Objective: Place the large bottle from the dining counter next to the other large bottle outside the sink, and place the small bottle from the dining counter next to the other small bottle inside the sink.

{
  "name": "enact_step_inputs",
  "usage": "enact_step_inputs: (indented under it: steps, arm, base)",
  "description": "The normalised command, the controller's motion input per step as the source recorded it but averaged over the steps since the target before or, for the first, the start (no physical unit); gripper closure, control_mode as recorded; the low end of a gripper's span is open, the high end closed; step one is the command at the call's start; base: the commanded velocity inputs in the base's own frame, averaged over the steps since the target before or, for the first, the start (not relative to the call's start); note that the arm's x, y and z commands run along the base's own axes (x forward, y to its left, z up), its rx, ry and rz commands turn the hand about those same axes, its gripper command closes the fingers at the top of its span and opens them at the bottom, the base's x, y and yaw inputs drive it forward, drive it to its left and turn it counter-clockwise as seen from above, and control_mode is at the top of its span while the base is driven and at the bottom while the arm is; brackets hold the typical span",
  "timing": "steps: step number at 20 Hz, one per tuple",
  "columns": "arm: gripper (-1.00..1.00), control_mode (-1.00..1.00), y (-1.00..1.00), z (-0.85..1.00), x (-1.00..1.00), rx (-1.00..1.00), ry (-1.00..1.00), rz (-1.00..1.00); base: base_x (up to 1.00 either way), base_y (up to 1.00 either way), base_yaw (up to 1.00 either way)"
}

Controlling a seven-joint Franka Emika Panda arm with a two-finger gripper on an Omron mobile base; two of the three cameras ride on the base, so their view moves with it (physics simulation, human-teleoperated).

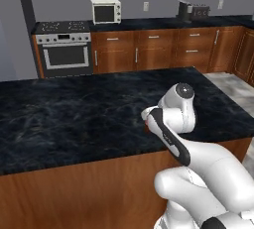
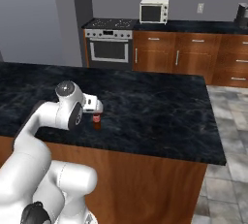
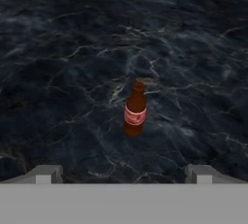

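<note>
The pincer [image 3: 124,173] hangs released, jaws spread wide, above the dining counter [image 3: 58,72], a glossy black, grey-veined stone top on reddish-brown wood sides. The small bottle [image 3: 135,110] stands upright on the stone just ahead of it, between the jaw lines, untouched. Well beyond are a steel oven [image 2: 109,49], a white microwave [image 2: 154,10] and wood cabinets [image 2: 193,58].

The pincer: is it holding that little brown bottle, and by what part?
Nothing is held. The pincer is open, and the small bottle stands upright on the dining counter, apart from its fingertips.
</note>
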Motion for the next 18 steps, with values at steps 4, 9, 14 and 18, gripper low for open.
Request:
enact_step_inputs:
  steps: [4,9,14,18]
  arm:
    - [-1.0,-1.0,0.0,-0.01,0.0,0.0,-0.07,-0.01]
    - [-1.0,-1.0,0.0,-0.07,0.01,0.0,-0.07,-0.01]
    - [-1.0,-1.0,0.0,-0.22,0.07,0.0,-0.01,0.0]
    - [-1.0,-1.0,0.0,-0.28,0.13,0.0,0.0,0.0]
  base:
    - [0.0,0.0,0.0]
    - [0.0,0.0,0.0]
    - [0.0,0.0,0.0]
    - [0.0,0.0,0.0]
